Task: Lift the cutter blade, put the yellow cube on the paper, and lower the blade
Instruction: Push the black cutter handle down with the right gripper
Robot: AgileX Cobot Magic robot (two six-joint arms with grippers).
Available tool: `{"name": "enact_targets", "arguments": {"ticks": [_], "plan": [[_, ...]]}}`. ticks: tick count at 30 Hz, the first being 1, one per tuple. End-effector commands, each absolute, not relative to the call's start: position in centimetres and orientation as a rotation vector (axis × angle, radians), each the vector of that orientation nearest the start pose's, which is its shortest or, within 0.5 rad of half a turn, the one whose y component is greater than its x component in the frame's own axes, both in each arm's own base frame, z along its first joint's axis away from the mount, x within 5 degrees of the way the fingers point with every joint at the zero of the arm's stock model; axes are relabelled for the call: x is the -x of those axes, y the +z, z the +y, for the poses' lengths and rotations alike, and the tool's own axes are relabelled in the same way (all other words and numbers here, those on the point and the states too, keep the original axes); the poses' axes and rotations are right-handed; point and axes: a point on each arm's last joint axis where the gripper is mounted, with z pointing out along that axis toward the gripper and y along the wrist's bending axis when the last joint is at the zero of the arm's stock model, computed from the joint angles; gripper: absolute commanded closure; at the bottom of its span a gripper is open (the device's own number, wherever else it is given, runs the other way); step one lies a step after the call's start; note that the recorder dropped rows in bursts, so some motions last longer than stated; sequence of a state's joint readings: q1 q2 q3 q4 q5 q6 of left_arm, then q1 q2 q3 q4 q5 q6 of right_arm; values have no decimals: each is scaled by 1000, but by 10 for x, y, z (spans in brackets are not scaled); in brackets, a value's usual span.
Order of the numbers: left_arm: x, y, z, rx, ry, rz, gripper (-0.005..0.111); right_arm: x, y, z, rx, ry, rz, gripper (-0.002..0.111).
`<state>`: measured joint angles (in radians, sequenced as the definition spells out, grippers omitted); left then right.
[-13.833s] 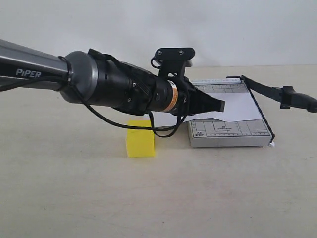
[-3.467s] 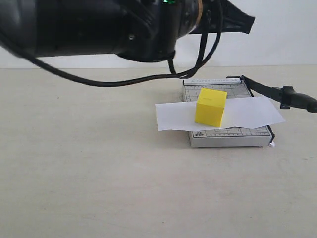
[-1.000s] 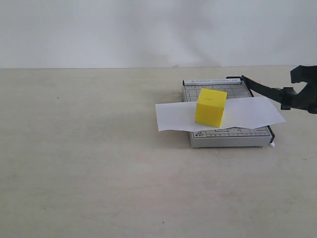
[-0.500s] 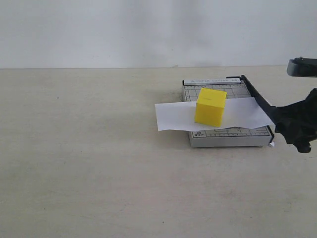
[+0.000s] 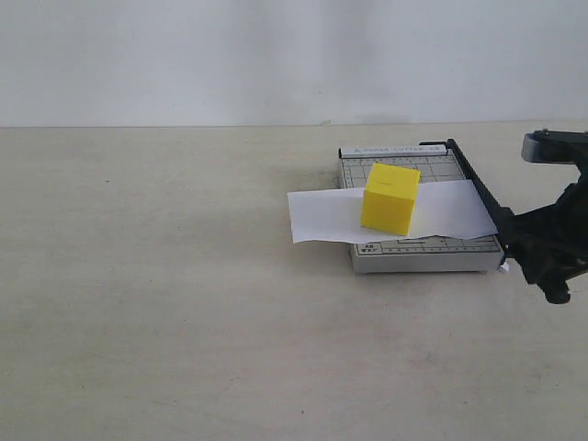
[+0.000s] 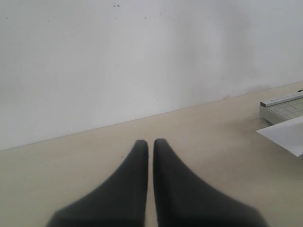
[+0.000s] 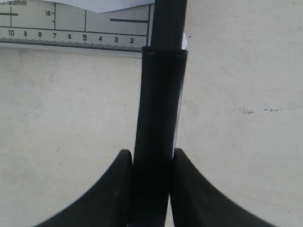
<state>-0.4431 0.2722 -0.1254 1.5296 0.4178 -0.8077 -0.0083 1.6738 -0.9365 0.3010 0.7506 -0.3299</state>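
Observation:
The yellow cube rests on the white paper, which lies across the grey cutter board. The black cutter blade lies low along the board's right edge, over the paper's right end. My right gripper is shut on the blade's thick handle, the two fingers pressed against its sides, with the board's ruler edge just beyond. My left gripper is shut with nothing in it, out of the exterior view; the board's corner and a paper edge show off to its side.
The beige tabletop stretches wide to the left of and in front of the board. A white wall closes the back.
The left arm has withdrawn from view after leaving the cube on the paper. The right gripper took the handle and has pressed the blade down onto the board over the last second.

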Motion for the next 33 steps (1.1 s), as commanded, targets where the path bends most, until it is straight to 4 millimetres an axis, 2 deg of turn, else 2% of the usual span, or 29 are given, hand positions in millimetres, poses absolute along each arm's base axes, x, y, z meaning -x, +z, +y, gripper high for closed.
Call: {"name": "enact_targets", "arguments": {"ticks": [1, 14, 30, 33], "plan": [[-81, 236, 3, -623, 559, 1552, 102, -296, 168, 31, 138, 406, 2963, 108], [-81, 236, 3, -623, 559, 1552, 102, -296, 156, 31, 139, 421, 3011, 108], [-81, 236, 3, -624, 560, 1551, 102, -296, 156, 32, 142, 431, 3008, 108], [-81, 236, 3, -624, 560, 1551, 102, -296, 156, 32, 145, 431, 3008, 103]]}}
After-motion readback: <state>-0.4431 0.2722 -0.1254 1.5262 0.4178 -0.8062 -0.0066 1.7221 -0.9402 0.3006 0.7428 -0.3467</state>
